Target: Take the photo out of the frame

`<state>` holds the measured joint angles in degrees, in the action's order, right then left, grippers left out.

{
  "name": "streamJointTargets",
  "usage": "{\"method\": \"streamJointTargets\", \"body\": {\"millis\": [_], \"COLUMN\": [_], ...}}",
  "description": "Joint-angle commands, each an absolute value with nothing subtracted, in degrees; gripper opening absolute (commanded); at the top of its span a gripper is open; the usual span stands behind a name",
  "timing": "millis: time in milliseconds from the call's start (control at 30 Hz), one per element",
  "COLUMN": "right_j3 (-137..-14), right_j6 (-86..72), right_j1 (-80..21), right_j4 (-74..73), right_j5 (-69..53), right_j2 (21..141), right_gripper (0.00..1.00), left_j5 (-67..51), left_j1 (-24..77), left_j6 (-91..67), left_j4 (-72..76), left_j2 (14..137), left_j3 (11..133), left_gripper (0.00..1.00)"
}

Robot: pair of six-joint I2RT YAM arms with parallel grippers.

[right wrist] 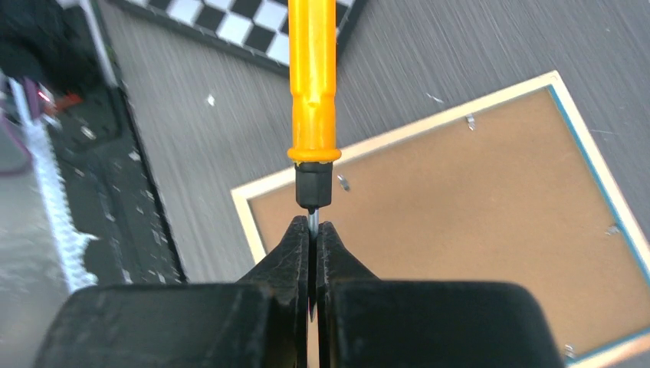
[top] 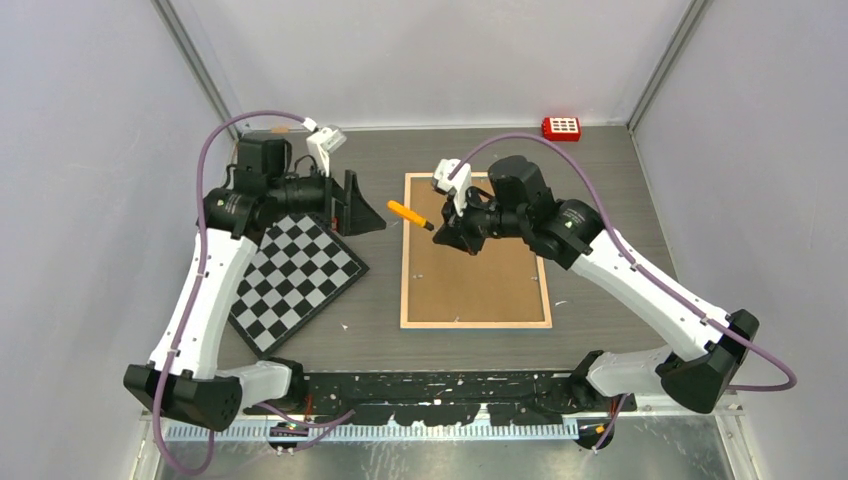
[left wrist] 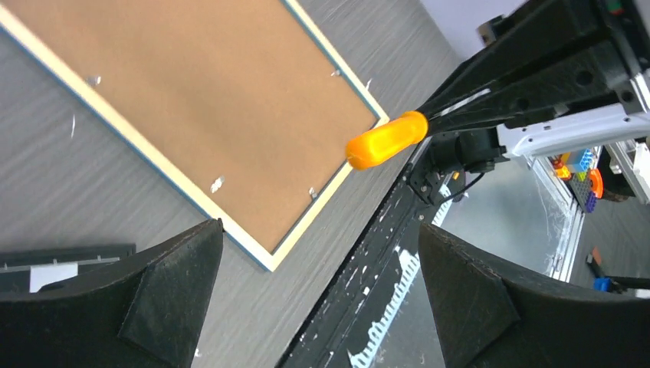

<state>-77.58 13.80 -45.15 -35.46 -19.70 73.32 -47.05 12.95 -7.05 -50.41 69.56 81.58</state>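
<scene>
Right wrist view first, since that is where the hold is. My right gripper (right wrist: 313,226) is pressed together on the thin metal shaft of an orange-handled screwdriver (right wrist: 313,84). The handle sticks straight out ahead of the fingers, and the working tip is hidden between them, so I cannot tell how much blade is free.

Just beyond and below the tool lies the frame (right wrist: 460,215), face down on the worktop (top: 600,180). Its brown back is up, with a pale wood edge and a thin blue border. Small clips (right wrist: 343,183) sit along the inside of that edge, and one is close under the screwdriver's collar. The photo is not visible, and I judge it is still under the backing.

From the top camera the frame's long axis runs away from the arm bases, and the right gripper hangs over its far left part. The tool's handle points left, across the frame's left edge.

Further left, my left gripper (left wrist: 320,228) is spread wide and holds nothing. It is off the frame, beside the far corner of the chequered board (top: 295,275).

The right arm is clearly the nearer one to the clips. I think the next move is handing the tool over, my left gripper closing on its handle before the right one opens.
</scene>
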Motion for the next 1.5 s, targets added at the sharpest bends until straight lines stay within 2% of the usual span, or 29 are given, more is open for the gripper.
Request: {"method": "streamJointTargets", "body": {"millis": [0,200,433,667,1000,1133,1233,1367,1400,1467], "right_j3": [-80.83,-81.29,-82.06,-82.67,-82.59,-82.74,-82.58,-81.7,-81.51,-81.67], "right_j6": [3.69,0.52,-1.72,-2.17,-2.44,-3.48,-7.21,-8.26,-8.28,-7.69], "right_j1": [-44.36,-44.33,-44.38,-44.38,-44.33,-43.65,-41.1,-38.26,-37.92,-37.39], "right_j4": [-29.74,-29.43,-28.94,-29.21,-29.53,-29.64,-28.7,-28.34,-28.42,-30.01], "right_j5": [-30.34,-36.72,-39.49,-42.01,-42.96,-41.84,-42.41,-43.4,-43.37,-42.91], "right_j2": [72.83,73.0,73.56,73.69,74.22,74.42,74.96,75.23,75.23,75.32], "right_gripper": [0.01,0.0,0.01,0.01,0.01,0.01,0.07,0.1,0.17,0.48], "left_j5": [-55.49,-67.4,-72.15,-76.34,-76.09,-72.74,-65.52,-65.48,-65.64,-65.09], "left_j1": [12.83,14.11,20.29,20.98,21.97,21.97,21.97,22.06,22.18,22.24], "left_j6": [-6.69,-15.22,-22.15,-25.51,-25.33,-18.08,-9.4,-6.21,-6.65,-8.19], "left_j4": [-44.58,-34.57,-29.08,-24.88,-25.04,-33.81,-44.06,-47.67,-46.76,-44.95], "left_j2": [68.13,68.04,68.65,69.41,69.92,69.85,70.96,71.81,71.56,71.36], "left_j3": [85.38,82.6,78.55,76.23,75.77,77.66,80.55,81.83,81.57,80.66], "left_gripper": [1.0,0.99,0.78,0.62,0.19,0.0,0.0,0.0,0.0,0.0]}}
